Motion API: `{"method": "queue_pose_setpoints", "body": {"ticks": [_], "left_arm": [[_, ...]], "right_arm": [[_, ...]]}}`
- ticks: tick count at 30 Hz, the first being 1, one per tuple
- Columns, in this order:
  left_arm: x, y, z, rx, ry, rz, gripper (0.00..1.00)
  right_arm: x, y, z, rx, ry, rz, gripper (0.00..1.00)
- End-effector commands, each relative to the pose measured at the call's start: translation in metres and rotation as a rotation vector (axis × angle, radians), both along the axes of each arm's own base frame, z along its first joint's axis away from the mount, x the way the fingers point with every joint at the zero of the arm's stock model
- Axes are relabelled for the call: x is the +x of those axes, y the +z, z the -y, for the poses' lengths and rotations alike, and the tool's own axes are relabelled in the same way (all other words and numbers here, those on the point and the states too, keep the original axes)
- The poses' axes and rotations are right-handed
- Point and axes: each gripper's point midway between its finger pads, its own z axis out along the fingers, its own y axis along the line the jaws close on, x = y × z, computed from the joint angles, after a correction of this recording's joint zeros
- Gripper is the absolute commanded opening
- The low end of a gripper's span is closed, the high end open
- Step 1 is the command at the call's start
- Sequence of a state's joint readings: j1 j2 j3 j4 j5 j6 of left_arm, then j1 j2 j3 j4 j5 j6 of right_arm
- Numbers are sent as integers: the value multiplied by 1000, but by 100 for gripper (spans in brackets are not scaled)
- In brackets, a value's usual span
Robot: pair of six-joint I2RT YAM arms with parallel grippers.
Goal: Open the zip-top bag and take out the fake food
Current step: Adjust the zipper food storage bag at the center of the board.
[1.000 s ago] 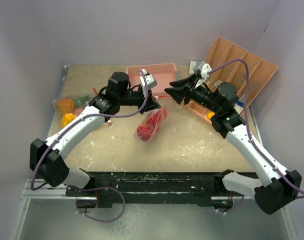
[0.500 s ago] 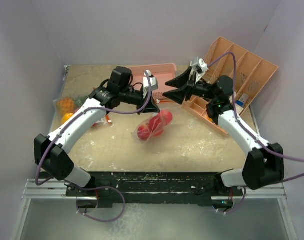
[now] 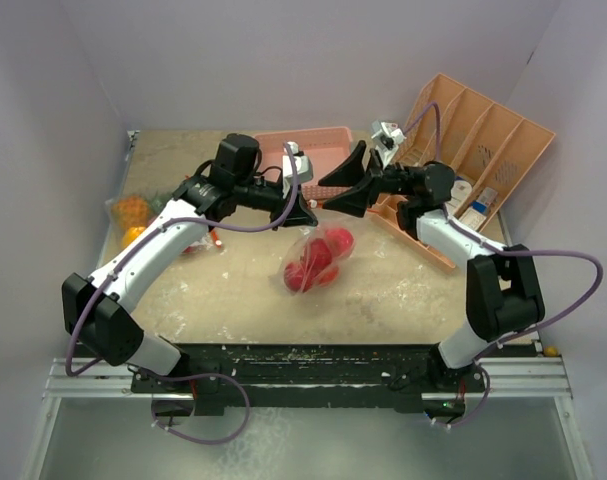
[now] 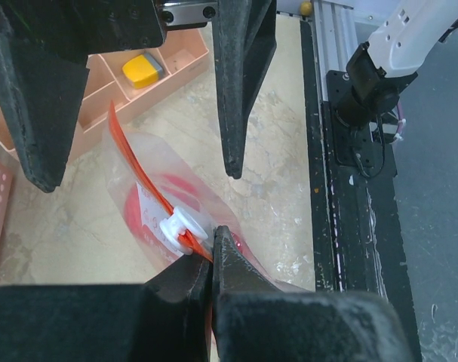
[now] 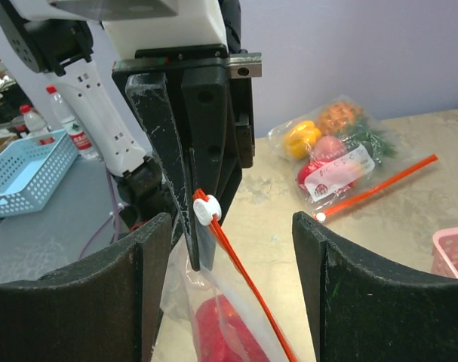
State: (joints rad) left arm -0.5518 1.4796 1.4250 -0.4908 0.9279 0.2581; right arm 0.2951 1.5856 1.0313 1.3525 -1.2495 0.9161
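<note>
Zip-top bag (image 4: 176, 162): thin, limp, slippery film, light; hangs over table (image 3: 403, 290) centre, red fake food (image 3: 316, 262) sagging inside. Left gripper (image 4: 212, 235) clamps orange zip strip (image 4: 149, 188). Right gripper (image 3: 331, 196) gapes empty; likely hold: white slider (image 4: 182, 225)

Pink perforated basket (image 3: 328, 145) sits at the far edge of the beige table (image 3: 233, 290). Just right of it, the orange divided organizer (image 3: 493, 135) stands tilted, with white cartons (image 3: 461, 190) and a yellow block (image 4: 143, 69) in its compartments.
</note>
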Motion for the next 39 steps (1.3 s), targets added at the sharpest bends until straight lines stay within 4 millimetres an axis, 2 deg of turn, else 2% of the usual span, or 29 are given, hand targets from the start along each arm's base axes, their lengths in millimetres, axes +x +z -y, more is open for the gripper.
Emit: {"method": "queue_pose_setpoints", "body": {"ticks": [1, 6, 14, 20, 24, 32, 34, 37, 39], "left_arm": [[-3, 23, 2, -64, -39, 86, 0], [-3, 22, 2, -63, -36, 87, 0], [-1, 19, 3, -60, -33, 84, 0], [0, 17, 4, -60, -29, 81, 0], [3, 19, 2, -62, -4, 97, 0], [15, 20, -3, -46, 85, 130, 0], [21, 18, -5, -32, 118, 133, 0], [28, 15, -6, -19, 153, 136, 0], [31, 15, -7, -17, 174, 143, 0]], "right_arm": [[-19, 22, 0, 12, 81, 118, 68], [-18, 19, -6, 8, 106, 98, 60], [-20, 17, -19, 11, 153, 79, 39], [-24, 12, -18, 8, 168, 76, 12], [-33, 8, -15, 21, 206, 76, 0], [-24, 4, -18, 31, 206, 19, 1], [-25, 5, -18, 26, 210, 19, 10], [-29, 5, -17, 17, 216, 18, 28], [-31, 4, -16, 13, 217, 14, 31]]}}
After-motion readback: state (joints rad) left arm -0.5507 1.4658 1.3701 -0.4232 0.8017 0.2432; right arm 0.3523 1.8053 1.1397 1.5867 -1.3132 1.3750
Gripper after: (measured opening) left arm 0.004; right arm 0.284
